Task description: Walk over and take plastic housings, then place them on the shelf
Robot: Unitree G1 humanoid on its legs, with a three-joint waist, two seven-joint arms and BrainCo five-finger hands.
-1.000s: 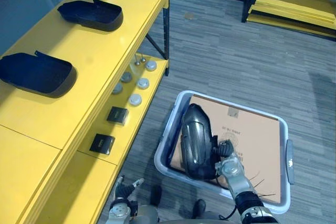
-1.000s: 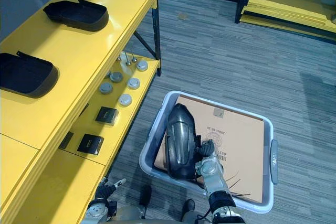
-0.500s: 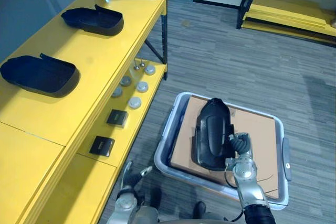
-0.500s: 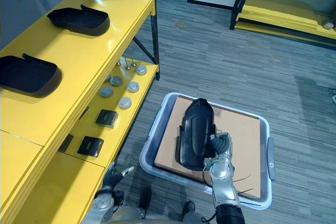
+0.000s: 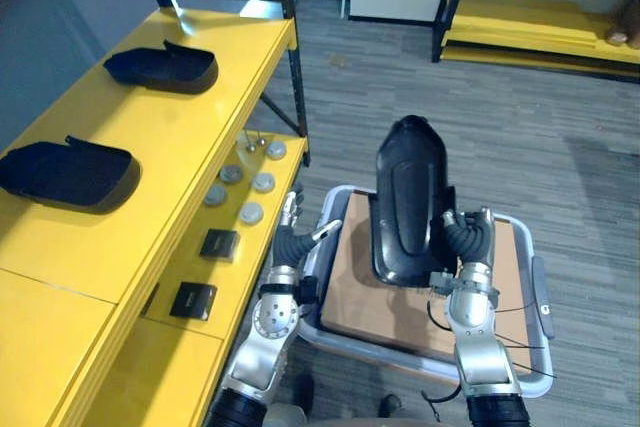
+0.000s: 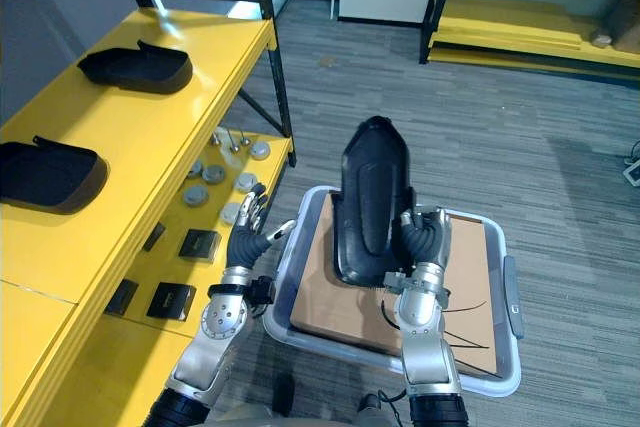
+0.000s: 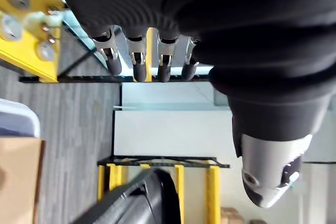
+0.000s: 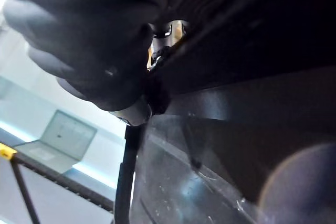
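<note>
right hand [image 5: 466, 247] clamped on the right side edge, toward the lower end, of the black plastic housing [image 5: 408, 187], which stood upright above it, over the grey bin [image 5: 540, 297]. left hand [image 5: 292, 237] open, fingers straight, near the housing but not touching. likely risk: with a one-edge hold, the tall housing could tip or slip before reaching the yellow shelf [image 5: 190, 137] beyond the left hand.
</note>
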